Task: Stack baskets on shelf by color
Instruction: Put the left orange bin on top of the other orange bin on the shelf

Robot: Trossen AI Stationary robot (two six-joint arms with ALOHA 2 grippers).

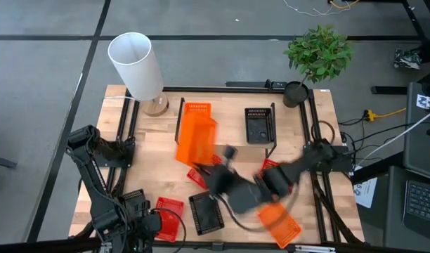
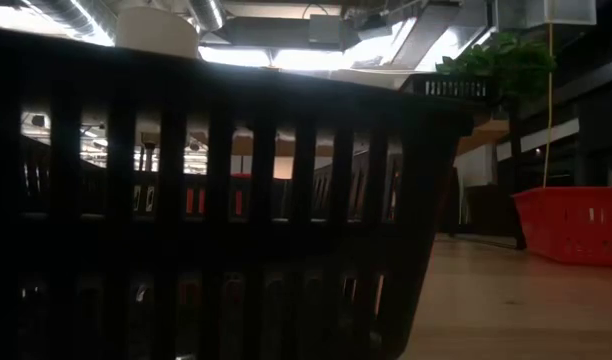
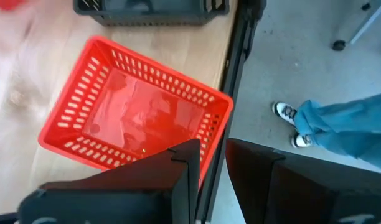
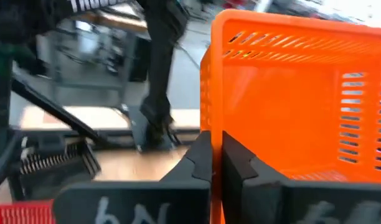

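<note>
Orange, red and black plastic mesh baskets, shallow and rectangular with slotted walls, lie scattered over a pale wood-plank table.

Three orange ones show. One orange basket lies flat at 12 o'clock. A tilted orange basket stands against it. A third orange basket sits at 5 o'clock by the near edge.

Three black ones show: a black basket at 1 o'clock, a second black basket at 6 o'clock and a third at the left beside the left gripper.

One red basket lies whole at 7 o'clock. Two more red pieces near the centre are half hidden under the right arm.

The right gripper has its fingers pressed together on the rim of the tilted orange basket. Pale letters on its body are too cut off to read.

The left gripper hangs over the red basket at 7 o'clock, its fingers a narrow gap apart with nothing between them.

A smooth white cylinder on a round wooden foot stands at 10 o'clock. A leafy green plant in a dark pot stands at 2 o'clock.
</note>
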